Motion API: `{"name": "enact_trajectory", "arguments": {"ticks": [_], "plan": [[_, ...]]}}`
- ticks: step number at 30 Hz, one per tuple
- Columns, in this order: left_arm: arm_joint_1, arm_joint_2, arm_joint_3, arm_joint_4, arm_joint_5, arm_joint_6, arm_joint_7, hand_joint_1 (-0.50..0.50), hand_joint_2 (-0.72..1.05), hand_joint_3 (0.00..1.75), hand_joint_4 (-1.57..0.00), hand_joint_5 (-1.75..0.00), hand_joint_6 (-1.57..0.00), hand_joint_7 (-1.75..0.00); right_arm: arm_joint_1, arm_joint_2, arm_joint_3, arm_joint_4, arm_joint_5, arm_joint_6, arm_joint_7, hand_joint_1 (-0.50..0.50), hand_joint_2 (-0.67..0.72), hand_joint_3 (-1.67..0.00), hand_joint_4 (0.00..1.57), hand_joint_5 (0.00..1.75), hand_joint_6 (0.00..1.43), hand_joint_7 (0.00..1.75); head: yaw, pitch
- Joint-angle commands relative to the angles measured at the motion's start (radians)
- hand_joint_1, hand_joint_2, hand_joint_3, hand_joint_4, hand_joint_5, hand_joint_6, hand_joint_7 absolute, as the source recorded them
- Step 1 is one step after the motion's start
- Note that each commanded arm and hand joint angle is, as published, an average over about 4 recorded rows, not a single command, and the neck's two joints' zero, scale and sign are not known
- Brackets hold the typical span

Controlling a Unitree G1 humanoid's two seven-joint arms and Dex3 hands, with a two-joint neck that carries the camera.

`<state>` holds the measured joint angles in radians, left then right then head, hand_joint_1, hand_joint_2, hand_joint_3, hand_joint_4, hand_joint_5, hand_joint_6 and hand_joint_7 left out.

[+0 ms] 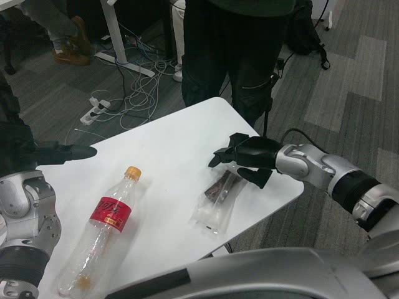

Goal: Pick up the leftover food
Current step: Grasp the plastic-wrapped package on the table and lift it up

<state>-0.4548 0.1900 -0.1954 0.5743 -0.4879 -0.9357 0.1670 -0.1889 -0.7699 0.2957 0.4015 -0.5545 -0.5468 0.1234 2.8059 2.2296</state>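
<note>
1. One white table (168, 149) fills the middle of the head view, its far corner rounded and pointing toward a person (240, 50) in dark trousers who stands just beyond it.
2. Behind the table lies grey carpet, with a tangle of white cables (134, 93) and a power strip (98, 107) on the floor at the upper left.
3. The right forearm reaches in from the right edge, and the right hand (245, 159) hangs over the table near its right edge, fingers spread apart and curved downward, holding nothing.
4. The left hand (59, 152) sits at the left edge of the view, above the table's left side; it shows only as a dark shape, so I cannot tell how its fingers lie.
5. A clear plastic bottle (103, 233) with a red label and orange cap lies on its side on the left half of the table, cap pointing away from the robot.
6. The leftover food (221, 187), a dark brown piece inside a clear wrapper (212, 212), lies flat on the table just below the right hand's fingers; whether they touch it I cannot tell.
</note>
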Motion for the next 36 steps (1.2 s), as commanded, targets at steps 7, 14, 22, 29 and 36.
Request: {"name": "enact_trajectory", "arguments": {"ticks": [7, 14, 22, 29, 36], "plan": [[0.015, -0.004, 0.007, 0.001, -0.003, 0.000, 0.000, -0.50, -0.37, 0.00, -0.24, 0.00, 0.00, 0.00, 0.093, 0.057, -0.200, -0.136, 0.031, 0.008, -0.008, -0.38, -0.54, -1.21, 0.09, 0.70, 0.04, 0.16, 0.006, -0.001], [0.016, -0.004, 0.007, -0.001, -0.003, 0.000, 0.000, -0.50, -0.37, 0.00, -0.23, 0.00, 0.00, 0.00, 0.164, 0.064, -0.265, -0.273, 0.033, 0.015, -0.014, -0.34, -0.54, -0.71, 0.01, 0.17, 0.00, 0.02, 0.000, -0.009], [0.016, 0.001, 0.007, 0.001, -0.010, 0.000, 0.000, -0.50, -0.37, 0.00, -0.26, 0.00, 0.00, 0.00, 0.259, 0.055, -0.256, -0.438, 0.023, 0.080, -0.006, -0.21, -0.11, -0.18, 0.00, 0.00, 0.00, 0.00, -0.020, -0.040], [0.005, 0.019, 0.004, 0.007, -0.023, 0.008, -0.016, -0.50, -0.37, 0.00, -0.26, 0.00, 0.00, 0.00, 0.254, 0.051, -0.112, -0.449, -0.043, 0.099, 0.032, -0.17, 0.04, -0.08, 0.00, 0.00, 0.00, 0.00, -0.028, -0.072], [-0.022, 0.051, -0.007, 0.035, -0.027, 0.012, -0.022, -0.50, -0.37, 0.00, -0.30, 0.00, 0.00, 0.00, 0.225, 0.092, -0.008, -0.365, -0.104, 0.080, 0.037, -0.17, -0.24, -0.08, 0.00, 0.00, 0.00, 0.00, -0.057, -0.089]]}}
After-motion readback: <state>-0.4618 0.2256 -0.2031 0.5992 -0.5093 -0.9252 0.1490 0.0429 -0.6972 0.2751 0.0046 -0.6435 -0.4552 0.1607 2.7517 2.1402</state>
